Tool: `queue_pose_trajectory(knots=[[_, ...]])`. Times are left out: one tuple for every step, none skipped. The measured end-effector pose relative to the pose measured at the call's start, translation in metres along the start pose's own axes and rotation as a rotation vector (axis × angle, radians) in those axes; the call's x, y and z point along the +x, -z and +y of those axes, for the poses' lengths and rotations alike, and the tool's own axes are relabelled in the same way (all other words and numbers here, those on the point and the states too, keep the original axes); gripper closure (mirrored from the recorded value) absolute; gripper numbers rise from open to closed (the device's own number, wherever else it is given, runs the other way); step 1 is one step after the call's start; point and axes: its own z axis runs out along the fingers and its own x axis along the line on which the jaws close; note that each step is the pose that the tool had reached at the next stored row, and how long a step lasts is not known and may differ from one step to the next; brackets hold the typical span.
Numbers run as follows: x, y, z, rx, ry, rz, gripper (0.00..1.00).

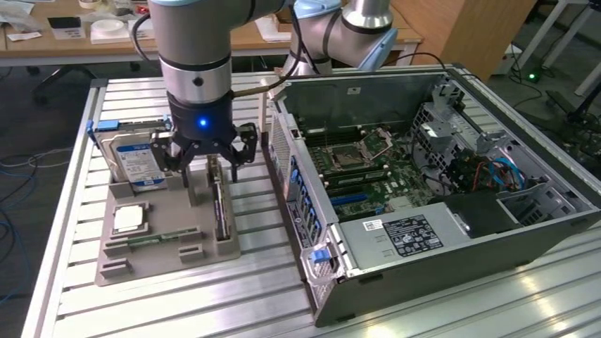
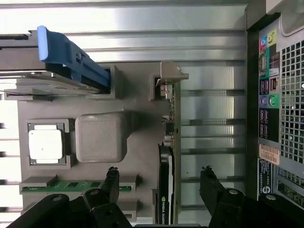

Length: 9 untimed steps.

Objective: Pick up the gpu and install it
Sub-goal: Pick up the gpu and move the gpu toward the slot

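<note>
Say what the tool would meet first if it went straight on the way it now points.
Most likely the graphics card, standing on edge in the grey holder. The tool is open, one finger on each side of the card, though the height above it is unclear.

The arm (image 1: 195, 42) hangs straight down with its wrist vertical and a blue light glowing on it. The gripper (image 1: 208, 163) points downward, its two fingers (image 2: 111, 183) spread wide apart and gripping nothing.
</note>
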Motion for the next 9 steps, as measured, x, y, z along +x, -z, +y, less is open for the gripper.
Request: queue_pose_trajectory(knots=[[0.0, -0.0017, -0.0001, 0.0001, 0.0, 0.0001, 0.22], [-0.001, -0.0036, -0.0001, 0.0, 0.0, 0.0001, 0.22], [-0.001, -0.0054, -0.0001, 0.0001, 0.0, 0.0001, 0.22], [-0.001, -0.0073, -0.0002, 0.0, 0.0, 0.0002, 0.22], [-0.001, -0.0091, -0.0004, 0.0003, 0.0, 0.0002, 0.22], [-0.001, -0.0109, -0.0006, 0.0003, 0.0, 0.0, 0.22], [-0.001, -0.0127, -0.0008, 0.0004, 0.0, -0.0006, 0.22], [-0.001, -0.0144, -0.0011, 0.0005, 0.0, -0.0013, 0.22], [-0.001, -0.016, -0.0014, 0.0007, 0.0, -0.0022, 0.22]])
